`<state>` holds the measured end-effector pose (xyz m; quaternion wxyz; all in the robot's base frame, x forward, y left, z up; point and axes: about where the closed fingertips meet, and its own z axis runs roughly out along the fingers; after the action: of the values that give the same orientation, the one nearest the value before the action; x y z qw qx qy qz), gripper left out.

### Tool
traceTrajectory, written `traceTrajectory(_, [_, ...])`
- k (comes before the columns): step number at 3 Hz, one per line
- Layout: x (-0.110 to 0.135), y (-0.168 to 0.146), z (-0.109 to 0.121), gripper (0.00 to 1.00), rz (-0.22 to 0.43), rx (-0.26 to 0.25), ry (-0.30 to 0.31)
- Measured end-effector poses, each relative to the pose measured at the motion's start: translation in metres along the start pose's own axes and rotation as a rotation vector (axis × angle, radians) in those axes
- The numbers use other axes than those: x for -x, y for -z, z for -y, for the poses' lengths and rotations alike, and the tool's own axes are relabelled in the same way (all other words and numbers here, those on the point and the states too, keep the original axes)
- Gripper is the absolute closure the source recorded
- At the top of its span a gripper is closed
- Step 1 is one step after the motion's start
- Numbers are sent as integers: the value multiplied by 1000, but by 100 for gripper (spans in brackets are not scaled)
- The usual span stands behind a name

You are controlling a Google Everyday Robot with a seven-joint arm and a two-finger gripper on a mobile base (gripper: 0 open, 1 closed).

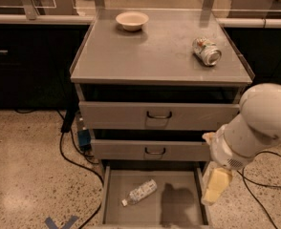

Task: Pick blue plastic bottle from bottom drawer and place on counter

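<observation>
The blue plastic bottle [140, 192] lies on its side in the open bottom drawer [116, 209], left of the middle, white cap pointing to the front left. The counter [150, 56] is the flat grey top of the cabinet. My white arm comes in from the right, and my gripper [215, 186], cream coloured, hangs over the drawer's right edge, to the right of the bottle and well apart from it. It casts a dark shadow on the drawer floor.
A crushed silver can [207, 51] lies on the counter at the right, a pale bowl [132, 20] at the back. Two upper drawers [158, 115] with dark handles stand slightly open. Black cables [69, 151] run over the speckled floor left and right of the cabinet.
</observation>
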<state>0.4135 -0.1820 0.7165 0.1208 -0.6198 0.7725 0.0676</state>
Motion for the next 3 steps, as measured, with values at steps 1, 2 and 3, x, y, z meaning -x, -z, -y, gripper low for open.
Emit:
traceTrajectory(1, [-8, -54, -8, 0, -24, 5, -22])
traceTrajectory(2, [-8, -54, -8, 0, -24, 5, -22])
traceTrajectory(3, [-12, -81, -6, 0, -5, 4, -28])
